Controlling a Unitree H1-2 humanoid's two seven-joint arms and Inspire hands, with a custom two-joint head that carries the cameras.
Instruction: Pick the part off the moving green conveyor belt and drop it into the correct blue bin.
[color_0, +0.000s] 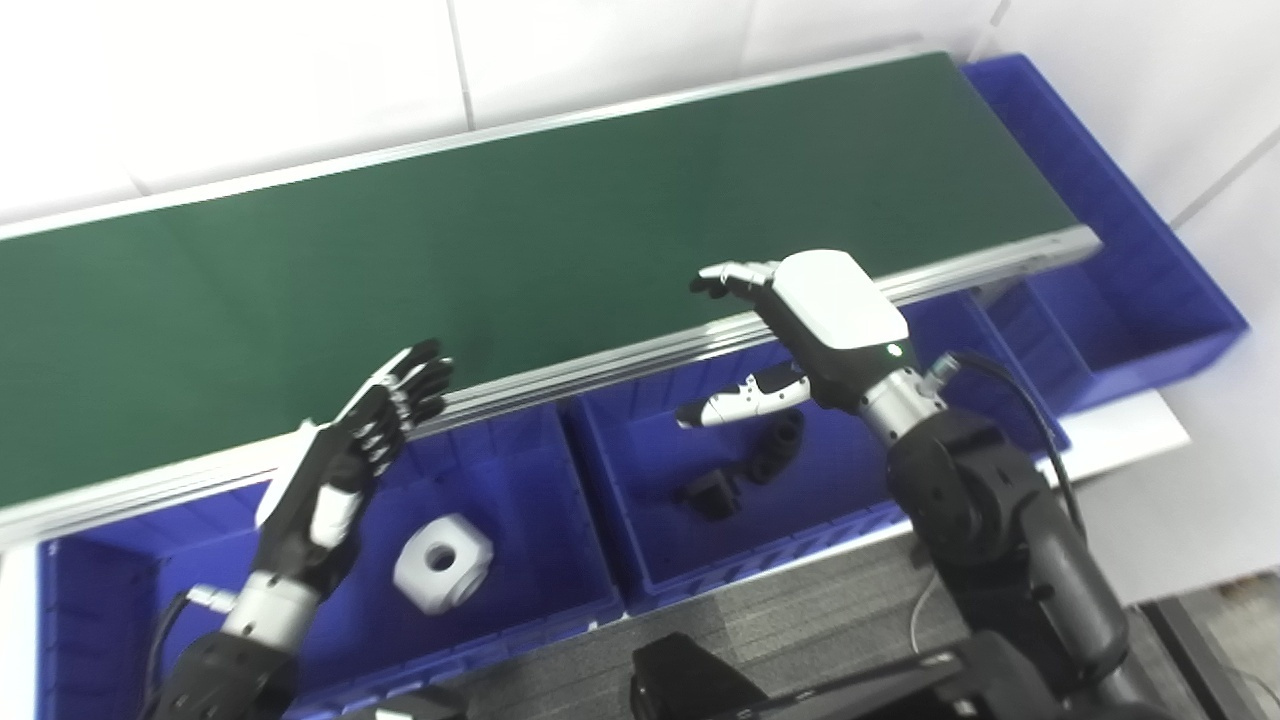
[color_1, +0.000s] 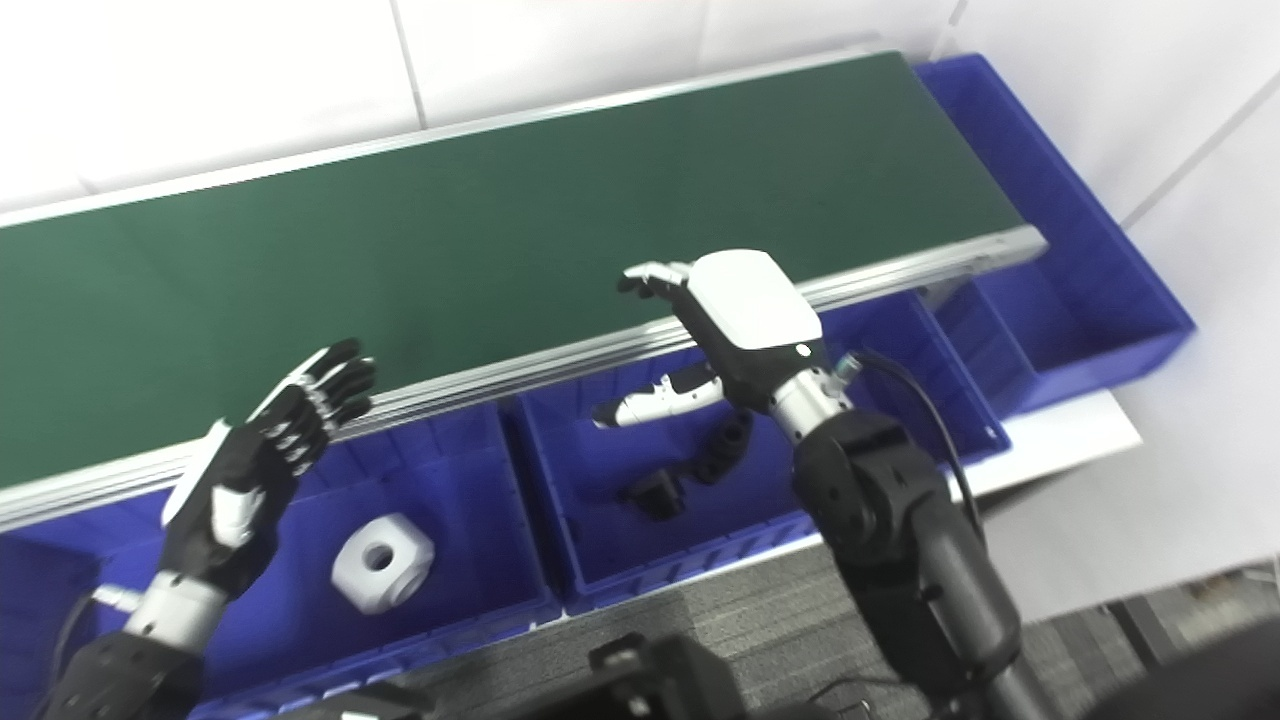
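Observation:
The green conveyor belt (color_0: 500, 240) runs across the picture and carries no part that I can see. My left hand (color_0: 370, 425) is open with fingers spread, raised at the belt's near rail above the left blue bin (color_0: 540, 500). A white cube-shaped part with a round hole (color_0: 442, 562) lies in that bin. My right hand (color_0: 810, 320) is open and holds nothing. It hovers over the near rail above the middle blue bin (color_0: 620, 470). Black parts (color_0: 745, 470) lie in the middle bin below its thumb.
A further blue bin (color_0: 1150, 260) wraps around the belt's right end. White wall lies behind the belt. Grey floor and dark robot body parts (color_0: 700, 680) show at the bottom.

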